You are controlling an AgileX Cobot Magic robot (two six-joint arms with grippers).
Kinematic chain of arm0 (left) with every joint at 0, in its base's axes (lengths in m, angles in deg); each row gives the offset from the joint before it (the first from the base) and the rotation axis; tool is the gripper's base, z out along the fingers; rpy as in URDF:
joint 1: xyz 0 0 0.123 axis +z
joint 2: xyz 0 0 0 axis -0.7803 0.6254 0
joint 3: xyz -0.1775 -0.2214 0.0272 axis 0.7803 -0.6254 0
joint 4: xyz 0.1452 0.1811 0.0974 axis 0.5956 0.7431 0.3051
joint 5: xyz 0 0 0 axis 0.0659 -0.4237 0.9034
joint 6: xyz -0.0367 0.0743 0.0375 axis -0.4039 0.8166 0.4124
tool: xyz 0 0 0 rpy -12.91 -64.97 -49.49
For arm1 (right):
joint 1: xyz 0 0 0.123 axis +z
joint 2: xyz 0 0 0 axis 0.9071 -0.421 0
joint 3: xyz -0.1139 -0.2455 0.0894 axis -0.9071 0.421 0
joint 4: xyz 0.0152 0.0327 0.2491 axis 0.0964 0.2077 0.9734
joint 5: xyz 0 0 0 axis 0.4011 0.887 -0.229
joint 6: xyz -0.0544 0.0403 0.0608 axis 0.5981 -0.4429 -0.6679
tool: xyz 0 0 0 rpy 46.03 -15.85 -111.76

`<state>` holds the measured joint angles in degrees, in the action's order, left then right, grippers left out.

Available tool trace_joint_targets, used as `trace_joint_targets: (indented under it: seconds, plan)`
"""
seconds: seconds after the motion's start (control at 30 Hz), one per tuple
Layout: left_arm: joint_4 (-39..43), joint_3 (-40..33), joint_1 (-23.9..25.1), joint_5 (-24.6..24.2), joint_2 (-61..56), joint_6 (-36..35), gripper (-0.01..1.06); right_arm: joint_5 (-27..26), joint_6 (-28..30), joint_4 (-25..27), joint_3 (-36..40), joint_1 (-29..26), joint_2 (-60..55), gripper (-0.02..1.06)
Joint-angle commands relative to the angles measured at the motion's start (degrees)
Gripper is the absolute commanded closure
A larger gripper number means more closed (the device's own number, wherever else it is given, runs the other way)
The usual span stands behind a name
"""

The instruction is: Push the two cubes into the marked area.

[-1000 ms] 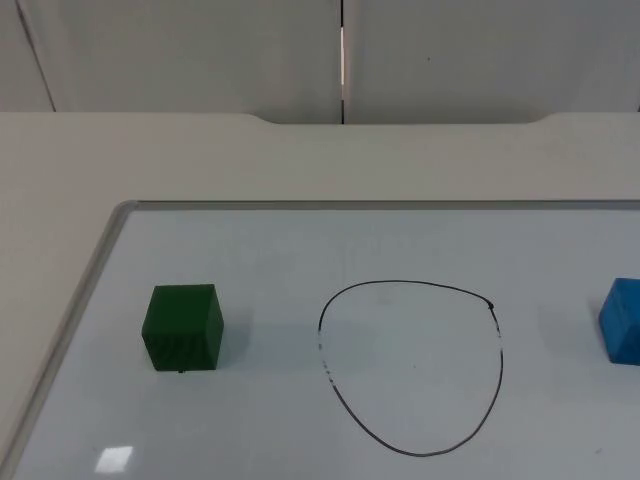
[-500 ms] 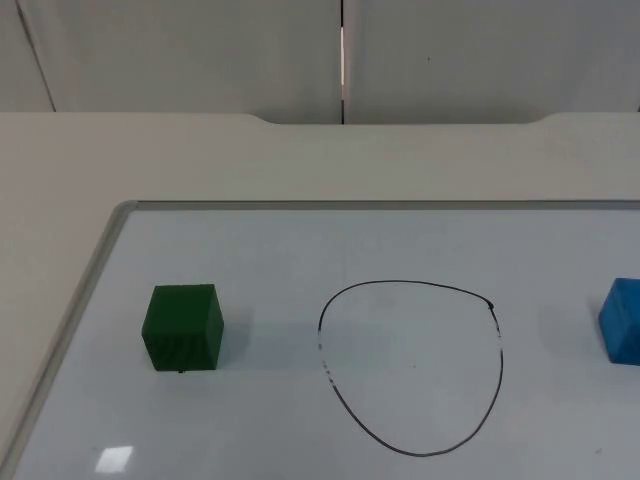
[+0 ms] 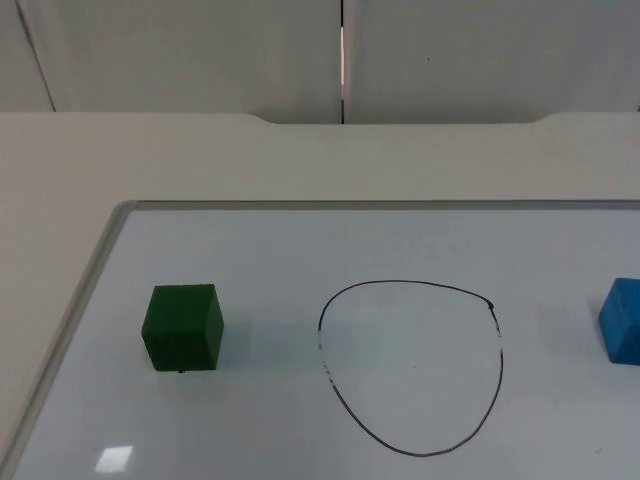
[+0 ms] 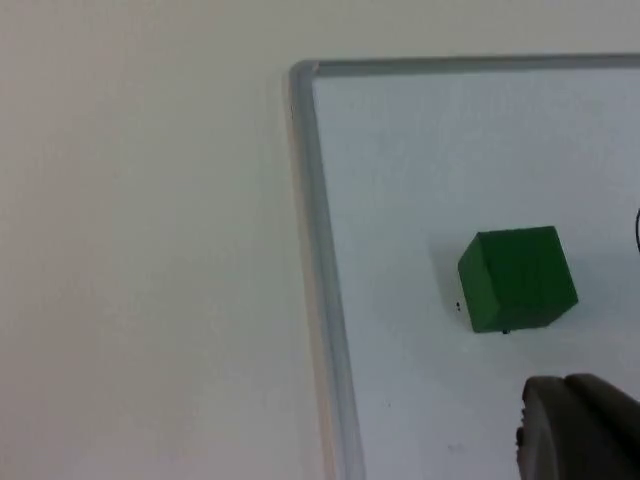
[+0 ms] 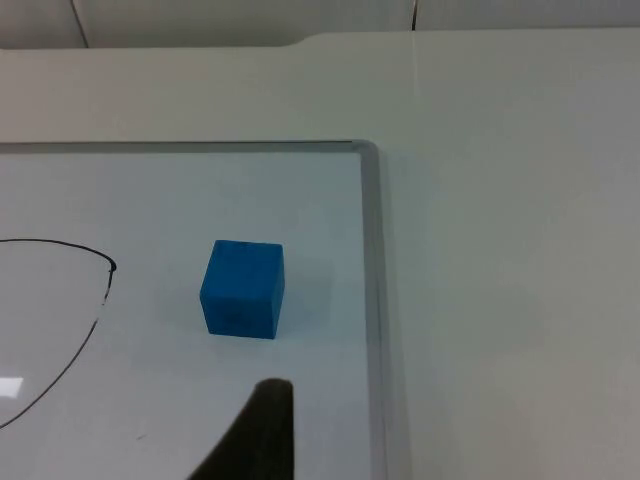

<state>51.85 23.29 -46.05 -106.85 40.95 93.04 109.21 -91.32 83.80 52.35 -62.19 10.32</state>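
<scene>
The green cube and the blue cube both sit outside the drawn oval on the whiteboard. My left end effector is shut; I cannot tell my right one's opening. Risk: an off-centre push rotates a cube past the outline.

- The blue cube is cut off by the top view's right edge; its outer side cannot be seen there.
- The whiteboard runs out past that view's lower and right edges.
- Of the left gripper, two dark fingertips, shut together, show in the left wrist view, cut by the edge just short of the green cube.
- Of the right gripper, one dark fingertip shows, cut off likewise, just short of the blue cube.
- The drawn outline beside that fingertip is cut off by the edge.
</scene>
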Motion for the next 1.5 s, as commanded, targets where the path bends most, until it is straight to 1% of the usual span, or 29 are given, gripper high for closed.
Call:
trace_joint_targets:
  seconds: [0.0,0.27,0.73,1.0,1.07,1.1,1.13,1.2,1.27,1.3,1.4,1.47]
  plan:
    - [-0.87,0.32,0.01,2.04,2.26,0.21,1.05,-0.61,-0.06,-0.07,0.33,-0.36,0.17,-0.01]
    - [-0.17,0.32,0.01,2.54,5.95,0.21,1.05,-0.61,-0.06,-0.07,0.33,-0.36,0.17,-0.01]
    - [2.0,0.32,0.01,2.3,5.92,0.21,1.05,-0.61,-0.06,-0.07,0.33,-0.36,0.17,-0.01]
    - [1.76,0.32,0.01,2.55,5.92,0.21,1.05,-0.82,-0.06,0.02,0.33,-0.36,0.17,-0.01]
    - [1.5,0.32,0.01,3.02,5.92,0.21,1.05,-3.34,0.82,0.02,-1.06,-0.36,-0.97,0.0]
    - [1.38,0.32,0.01,3.12,5.92,0.21,1.05,-4.49,0.82,0.02,-1.98,-0.36,-3.26,0.01]
    - [1.38,0.32,0.01,3.12,5.92,0.21,1.05,-4.49,0.82,0.02,-1.98,-0.36,-3.26,0.01]
    - [1.36,0.32,0.01,3.52,5.97,0.21,1.05,-6.86,-0.42,0.02,-4.32,-0.36,-8.97,0.05]
    - [1.36,0.32,0.01,3.88,5.97,0.21,1.05,-8.3,-1.62,0.17,-7.42,-0.36,-16.43,0.12]
    - [1.36,0.32,0.01,3.88,5.97,0.21,1.05,-8.3,-1.62,0.17,-7.42,-0.36,-16.43,0.12]
    - [1.36,0.32,0.01,5.17,5.97,0.21,1.05,-9.33,-2.27,0.17,-11.94,-0.36,-27.49,0.28]
    - [1.36,0.32,0.01,6.09,6.5,0.21,1.05,-9.55,-2.27,0.17,-14.35,-0.36,-34.32,0.4]
